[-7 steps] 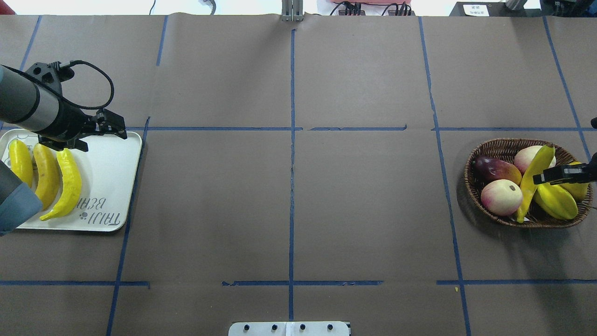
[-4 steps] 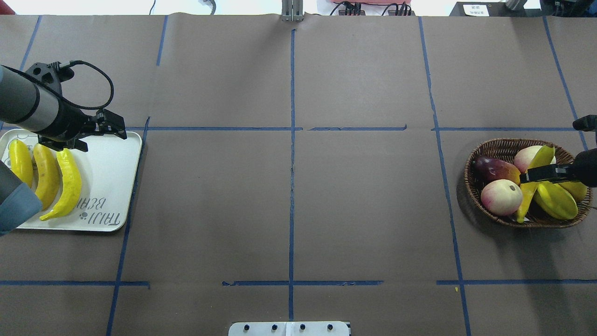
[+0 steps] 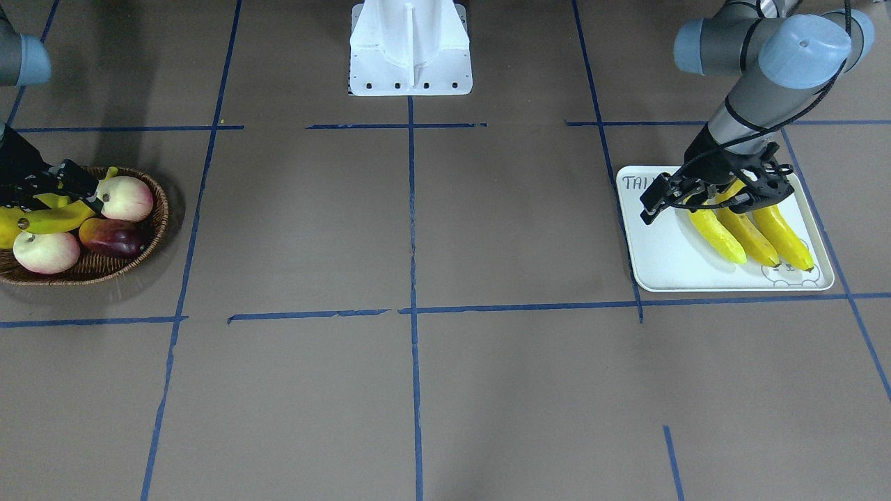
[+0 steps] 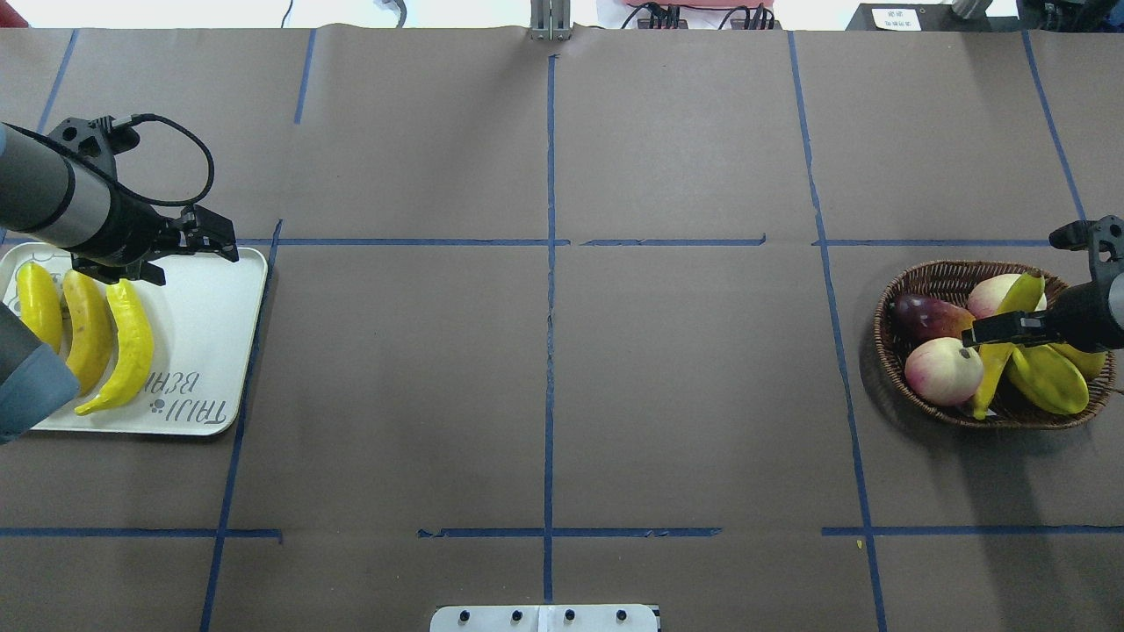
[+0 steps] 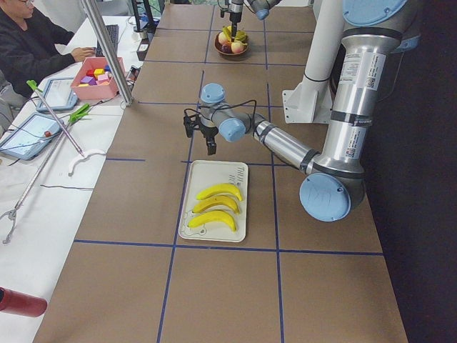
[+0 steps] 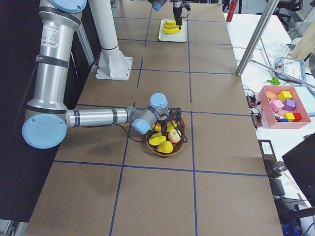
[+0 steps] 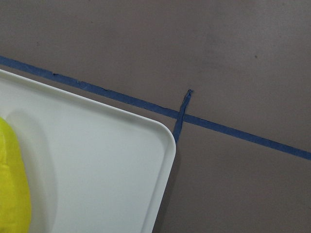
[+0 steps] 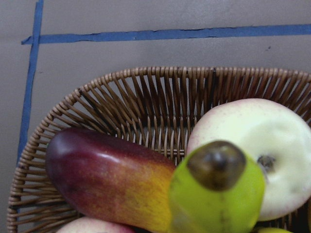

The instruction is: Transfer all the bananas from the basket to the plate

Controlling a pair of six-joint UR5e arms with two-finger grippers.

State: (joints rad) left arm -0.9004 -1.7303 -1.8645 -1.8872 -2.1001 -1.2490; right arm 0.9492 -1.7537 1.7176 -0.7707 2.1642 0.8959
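Observation:
The white plate [image 4: 211,333] lies at the table's left end and holds three yellow bananas [image 4: 132,342] side by side. My left gripper [image 4: 230,244] hovers over the plate's far edge, open and empty, just beyond the bananas' ends. At the right end, one more banana [image 4: 992,369] lies slanted in the wicker basket [image 4: 931,272], its dark tip close to the right wrist camera [image 8: 216,165]. My right gripper [image 4: 970,338] reaches in from the right across this banana's middle; it looks open, with its fingertips just past the banana.
Two peaches [image 4: 944,370], a dark mango [image 4: 931,318], a starfruit [image 4: 1049,379] and a lemon crowd the basket around the banana. The robot's white base [image 3: 409,49] stands at the table's middle edge. A person sits at a side table [image 5: 43,50].
My right gripper has slid further left over the basket, across the banana, which has stayed in place. The left arm and the plate's bananas have not moved.

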